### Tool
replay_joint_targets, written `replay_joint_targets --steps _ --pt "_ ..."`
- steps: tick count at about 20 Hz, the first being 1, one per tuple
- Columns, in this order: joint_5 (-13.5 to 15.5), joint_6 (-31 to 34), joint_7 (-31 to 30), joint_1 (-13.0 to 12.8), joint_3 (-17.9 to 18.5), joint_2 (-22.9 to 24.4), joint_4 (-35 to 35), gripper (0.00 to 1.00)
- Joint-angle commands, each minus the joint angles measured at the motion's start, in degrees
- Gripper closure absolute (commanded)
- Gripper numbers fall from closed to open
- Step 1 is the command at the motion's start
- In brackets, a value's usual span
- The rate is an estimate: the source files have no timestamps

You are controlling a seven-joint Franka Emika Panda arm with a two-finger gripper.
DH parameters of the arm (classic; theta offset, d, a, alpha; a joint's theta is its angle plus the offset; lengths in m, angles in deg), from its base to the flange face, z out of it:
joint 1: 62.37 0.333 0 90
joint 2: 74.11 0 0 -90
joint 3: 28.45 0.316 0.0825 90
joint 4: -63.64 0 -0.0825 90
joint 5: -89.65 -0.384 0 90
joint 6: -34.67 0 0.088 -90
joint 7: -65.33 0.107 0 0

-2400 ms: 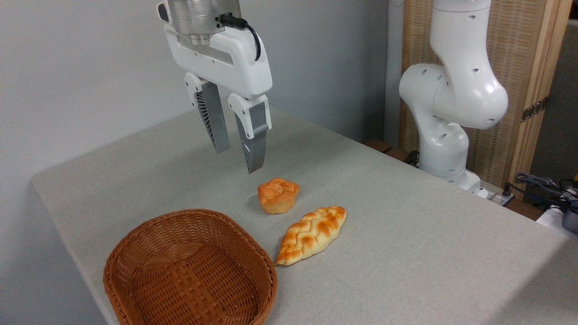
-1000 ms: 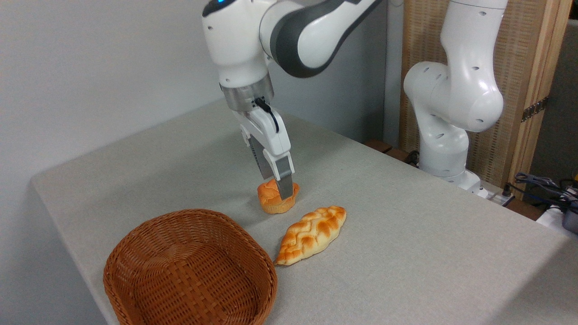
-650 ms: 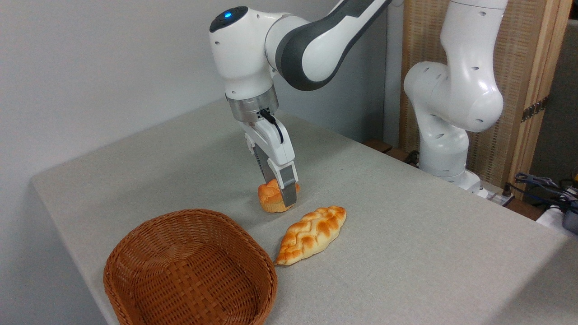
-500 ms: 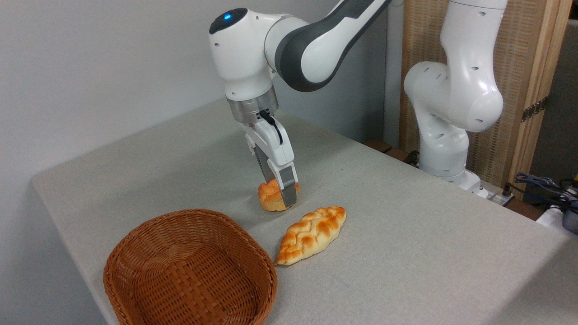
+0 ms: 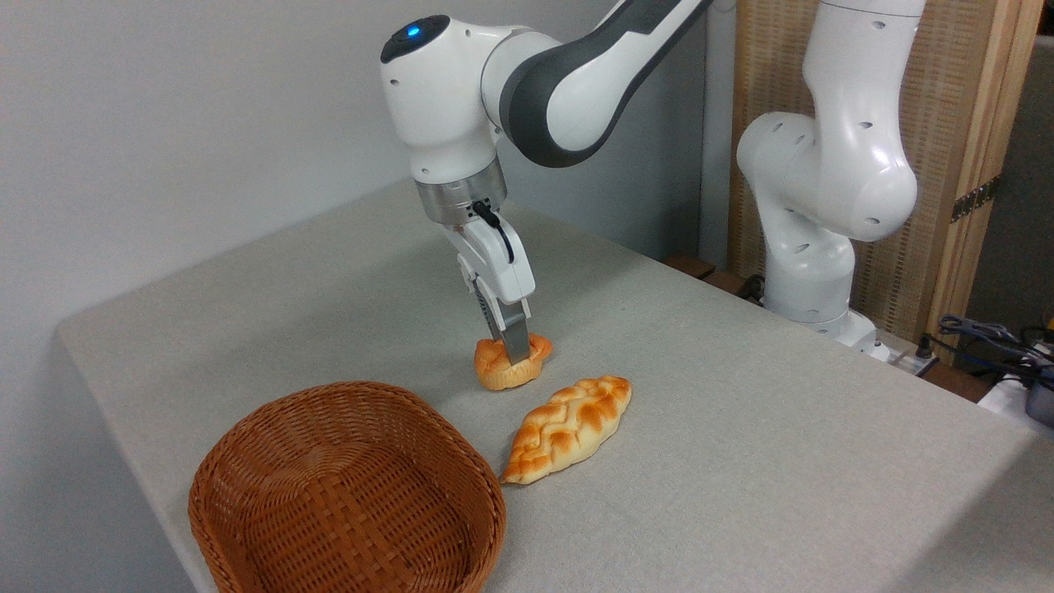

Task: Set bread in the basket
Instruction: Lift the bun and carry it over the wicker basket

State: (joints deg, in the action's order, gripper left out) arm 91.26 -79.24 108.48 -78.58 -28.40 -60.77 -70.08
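The white two-finger tool (image 5: 512, 356) stands nearly upright over the small orange-golden, knot-topped round bread (image 5: 510, 362), its jaws clamped on the bun, which looks pinched and flattened between them. The bun sits on or barely above the grey cloth-covered tabletop (image 5: 741, 428); contact cannot be resolved from this view. The step in hand is judged to be securing and lifting. The soft crumb yields, so the squeeze should hold without deepening, and the rise should be straight and slow until the bun is plainly above the rim of the brown woven wicker basket (image 5: 247, 445).

The basket lies empty toward the near left, apart from the bun, with open cloth between them. Its near side sits close to the tabletop's front edge, so release is best made over its middle. The longer braided golden loaf (image 5: 568, 428) lies just beside the bun on the near right, its tip close to the basket rim; a leftward carry would leave it undisturbed.
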Motion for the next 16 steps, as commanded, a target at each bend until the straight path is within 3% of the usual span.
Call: replay_joint_targets --steps 1,4,7,9,12,16 --pt "-0.46 7.26 0.96 -0.23 0.74 -0.51 5.72 0.77" --pt "-0.73 18.08 1.92 -0.23 2.32 -5.24 17.66 0.77" --pt "0.32 21.18 2.02 0.12 4.87 -10.61 29.01 0.73" --pt "3.04 20.66 2.02 0.74 6.27 -14.03 34.46 0.72" --pt "3.67 18.56 2.37 1.70 7.25 -19.48 41.42 0.71" --pt "6.04 8.55 2.63 4.16 7.25 -23.44 41.52 0.66"
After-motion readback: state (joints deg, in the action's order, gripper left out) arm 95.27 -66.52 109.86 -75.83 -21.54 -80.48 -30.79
